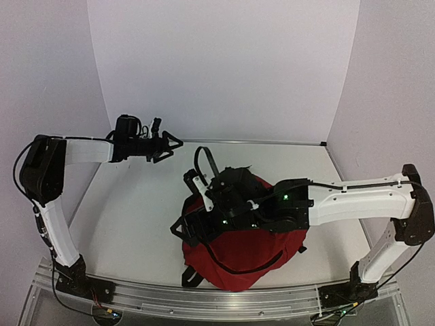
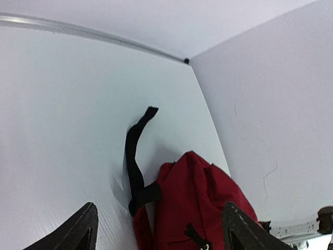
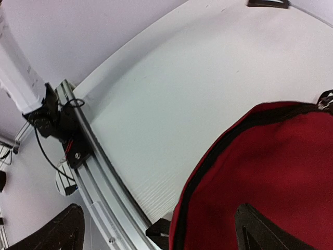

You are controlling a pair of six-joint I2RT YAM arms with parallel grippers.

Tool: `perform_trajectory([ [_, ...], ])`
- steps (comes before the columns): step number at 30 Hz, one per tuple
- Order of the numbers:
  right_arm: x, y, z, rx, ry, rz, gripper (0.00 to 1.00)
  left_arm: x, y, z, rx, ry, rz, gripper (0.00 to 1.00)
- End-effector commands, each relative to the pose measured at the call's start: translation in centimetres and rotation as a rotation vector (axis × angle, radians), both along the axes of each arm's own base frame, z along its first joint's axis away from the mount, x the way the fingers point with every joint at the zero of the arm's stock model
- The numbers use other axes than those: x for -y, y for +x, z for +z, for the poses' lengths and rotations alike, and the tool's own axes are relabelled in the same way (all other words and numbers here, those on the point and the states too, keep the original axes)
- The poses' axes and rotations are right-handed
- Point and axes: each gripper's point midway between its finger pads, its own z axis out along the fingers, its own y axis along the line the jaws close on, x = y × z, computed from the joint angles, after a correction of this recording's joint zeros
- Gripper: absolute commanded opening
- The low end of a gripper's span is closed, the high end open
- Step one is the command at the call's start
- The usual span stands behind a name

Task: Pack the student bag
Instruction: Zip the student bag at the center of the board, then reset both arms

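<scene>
Where the left arm reaches over the far left of the desk (image 1: 136, 204), left hand (image 1: 175, 143): released, fingers spread wide, nothing between them, well apart from the bag. Centre, toward the near edge: student bag (image 1: 238, 255), dark red, lying on the desk, black strap (image 1: 204, 159) arching at its far side. Right hand (image 3: 156, 208): just over the bag, released, grasping nothing.

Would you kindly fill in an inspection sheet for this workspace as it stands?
Surface: white table, bare around the bag.
Job's things: student bag, dark red, mid-table; its black strap curls outward.
Clutter: nothing seen.
Grippers: left gripper open, empty, away from the bag; right gripper open, empty, over the bag.
Cables: black cable along the left arm.
Surroundings: white walls; metal rail at the near edge.
</scene>
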Motion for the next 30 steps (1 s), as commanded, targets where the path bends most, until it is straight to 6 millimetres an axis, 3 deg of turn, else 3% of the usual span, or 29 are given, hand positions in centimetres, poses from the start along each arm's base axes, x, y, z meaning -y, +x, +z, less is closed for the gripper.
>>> perform_trajectory([
  [1,1.9,7.8,5.1,0.094,0.081,-0.196,0.98,-3.7,-1.1,3.7,0.092,0.130,0.110,0.85],
  [5,4.5,14.6,6.1,0.150,0.066,-0.338,0.98,-8.2,-1.3,2.9,0.032,0.197,0.230,0.89],
  [9,9.5,21.5,5.9,0.155,0.051,-0.492,0.98,-13.5,-1.5,2.6,0.000,0.233,0.378,0.94],
  [13,17.2,27.2,3.7,0.124,0.002,-0.667,0.98,-19.2,-2.0,2.6,-0.027,0.233,0.531,0.96],
  [14,20.1,28.5,3.1,0.110,-0.007,-0.722,0.98,-21.0,-2.3,2.7,-0.031,0.229,0.579,0.96],
  [16,24.7,29.8,2.1,0.087,-0.018,-0.805,0.98,-24.1,-3.1,3.1,-0.026,0.227,0.660,0.98],
  [20,33.1,30.4,2.3,0.111,-0.020,-0.961,0.98,-28.4,-5.1,4.8,0.042,0.254,0.797,1.00],
  [24,39.3,29.0,5.5,0.235,0.064,-1.099,0.98,-30.6,-7.3,6.9,0.167,0.327,0.918,1.00],
  [26,41.6,27.9,7.0,0.319,0.104,-1.162,0.98,-31.5,-8.7,8.2,0.255,0.359,0.978,1.00],
  [30,43.6,25.0,8.8,0.523,0.218,-1.217,0.98,-33.0,-11.0,9.2,0.367,0.423,1.079,1.00],
])
